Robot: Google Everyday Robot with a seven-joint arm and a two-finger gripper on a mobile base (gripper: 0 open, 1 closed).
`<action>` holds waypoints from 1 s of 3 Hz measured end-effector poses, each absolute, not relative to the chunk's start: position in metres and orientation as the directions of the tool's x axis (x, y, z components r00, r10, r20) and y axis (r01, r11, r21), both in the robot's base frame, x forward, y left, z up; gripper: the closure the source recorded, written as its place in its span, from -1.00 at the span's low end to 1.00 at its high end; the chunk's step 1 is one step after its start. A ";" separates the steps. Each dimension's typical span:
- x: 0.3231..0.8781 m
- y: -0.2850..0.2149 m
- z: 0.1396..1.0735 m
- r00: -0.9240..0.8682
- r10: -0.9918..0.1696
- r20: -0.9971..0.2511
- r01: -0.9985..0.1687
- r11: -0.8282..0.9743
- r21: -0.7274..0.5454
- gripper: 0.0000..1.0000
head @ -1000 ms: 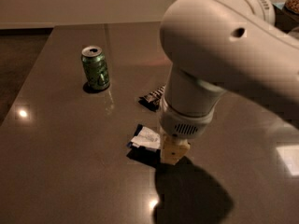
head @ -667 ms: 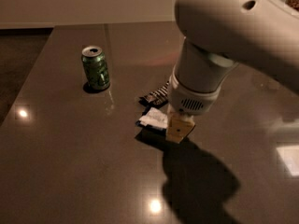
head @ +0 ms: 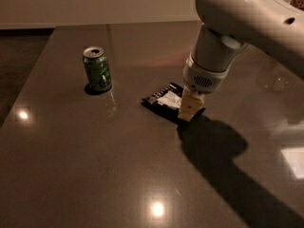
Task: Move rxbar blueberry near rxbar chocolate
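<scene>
The rxbar blueberry [head: 169, 99], a dark bar with a white label panel, is at the table's middle, right at my gripper's tips. My gripper [head: 189, 110] points down from the white arm [head: 237, 23] and is shut on the bar's right end, low over the table. The rxbar chocolate [head: 153, 99], black with thin white lettering, lies directly beside and partly under the blueberry bar on its left. I cannot tell whether the blueberry bar rests on it or hangs just above it.
A green soda can [head: 97, 69] stands upright to the left of the bars. The dark glossy table [head: 95, 165] shows light reflections. Its left edge and far edge are in view. The arm's shadow falls to the lower right.
My gripper has moved toward the far edge and to the right with the blueberry bar, from in front of the chocolate bar to right against it. The can has not moved.
</scene>
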State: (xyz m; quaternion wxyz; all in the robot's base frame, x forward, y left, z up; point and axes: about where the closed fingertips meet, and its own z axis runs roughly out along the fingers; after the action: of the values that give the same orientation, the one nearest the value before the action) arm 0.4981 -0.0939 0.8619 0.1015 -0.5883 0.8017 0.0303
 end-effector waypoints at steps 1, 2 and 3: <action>0.519 -0.104 0.853 -0.326 -0.920 -0.216 -0.936 0.346 -0.062 0.55; 0.519 -0.109 0.857 -0.321 -0.916 -0.243 -0.935 0.348 -0.077 0.08; 0.519 -0.109 0.857 -0.320 -0.916 -0.241 -0.935 0.347 -0.079 -0.52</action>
State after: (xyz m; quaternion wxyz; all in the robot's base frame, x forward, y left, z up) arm 0.5186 -0.1088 0.8573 0.1223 -0.5703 0.8114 0.0376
